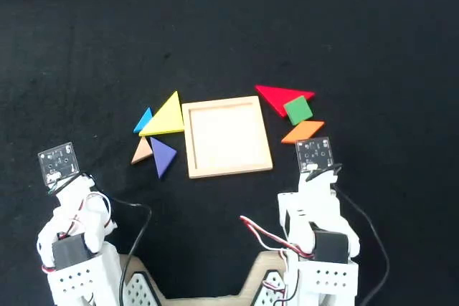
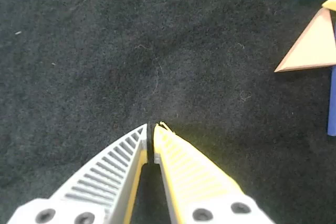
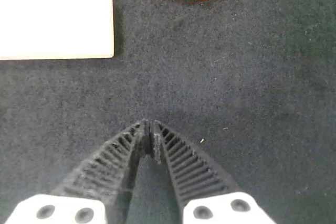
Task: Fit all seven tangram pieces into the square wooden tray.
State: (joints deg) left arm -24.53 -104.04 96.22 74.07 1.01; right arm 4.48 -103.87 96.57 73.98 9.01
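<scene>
On the black cloth of the table (image 1: 229,34), the left arm (image 1: 75,227) sits at the near left corner, and the left gripper (image 2: 152,128) points down at bare cloth with its grey and yellow fingers pressed together at the tips, holding nothing. Ahead of it and toward the middle lies a cluster of four pieces: a small blue triangle (image 1: 145,120) tucked against the left side of a large yellow triangle (image 1: 166,116), and nearer the arms a tan triangle (image 1: 141,150) lying edge to edge with a purple triangle (image 1: 163,155). The yellow triangle's right corner is just beside the left rim of the square wooden tray (image 1: 228,170), seemingly touching it. The tray lies flat in the middle of the table, between the two clusters, and all seven pieces lie outside it on the cloth. To its right is a red triangle (image 1: 280,96) at the far end, a green square (image 1: 297,110) lying against the red triangle's near edge, and an orange parallelogram (image 1: 303,131) just beside the green square on the near side. The right arm (image 1: 315,227) stands at the near right, its wrist close to the orange piece. The right gripper (image 3: 150,124) hangs over bare cloth with its black fingers closed on each other and nothing between them, the tray's corner and the orange parallelogram lying ahead of it.
</scene>
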